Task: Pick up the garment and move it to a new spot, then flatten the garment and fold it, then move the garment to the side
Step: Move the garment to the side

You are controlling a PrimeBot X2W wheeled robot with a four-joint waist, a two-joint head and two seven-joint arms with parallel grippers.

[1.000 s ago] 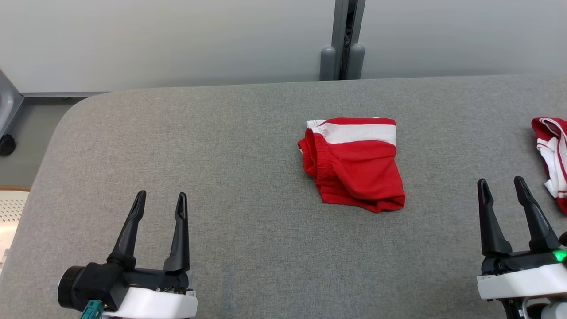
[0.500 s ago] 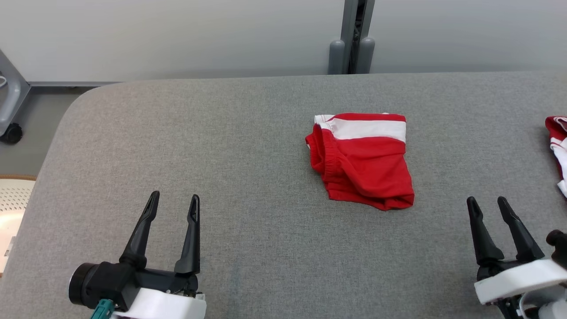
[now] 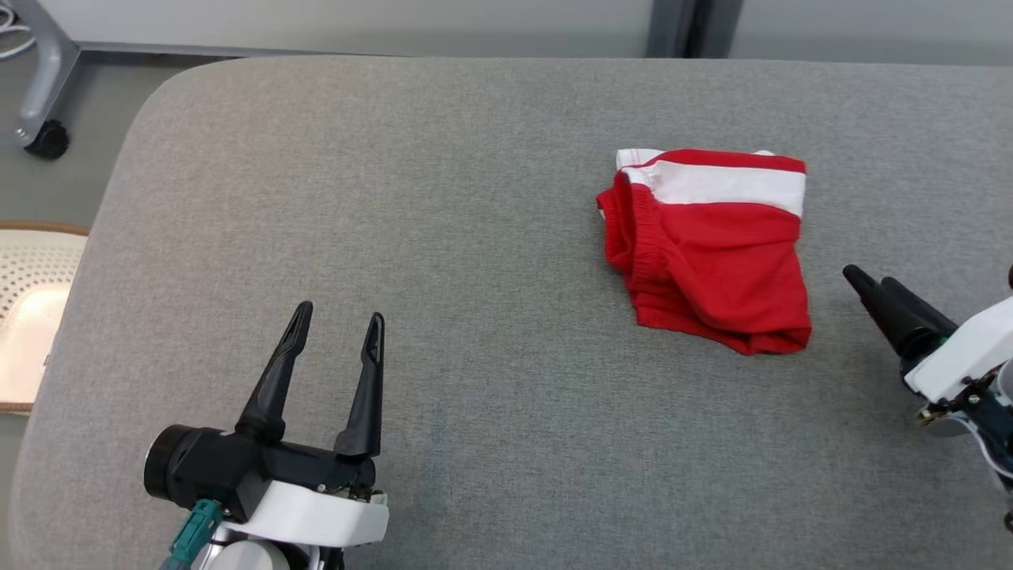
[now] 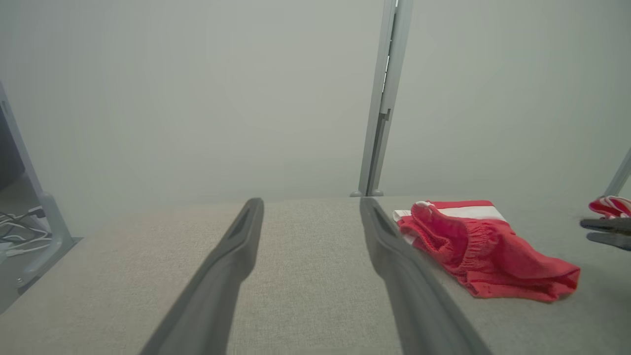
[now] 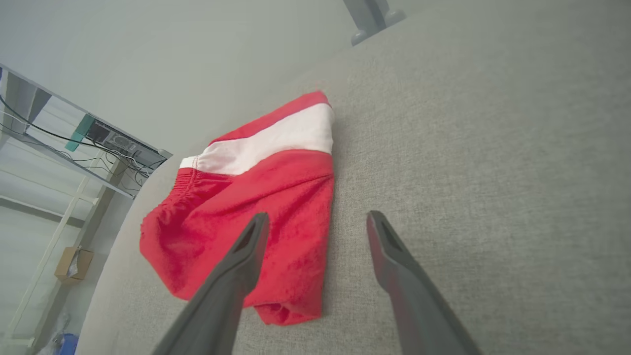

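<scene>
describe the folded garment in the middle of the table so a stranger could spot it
On the grey padded table, look right of centre, just left of the right gripper. The folded red shorts lie there, a white band along the far edge. The other red-and-white garment lies apart, beyond that gripper.

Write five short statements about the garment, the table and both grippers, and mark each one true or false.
1. The red garment lies on the grey table, and nothing holds it. True.
2. The left gripper is shut on the garment. False: its fingers stand open over bare table, well apart from the garment.
3. The right gripper points toward the garment, open. True.
4. The garment carries a blue band. False: the band is white.
5. The garment lies nearer the left gripper than the right gripper. False: it lies nearer the right gripper.
</scene>
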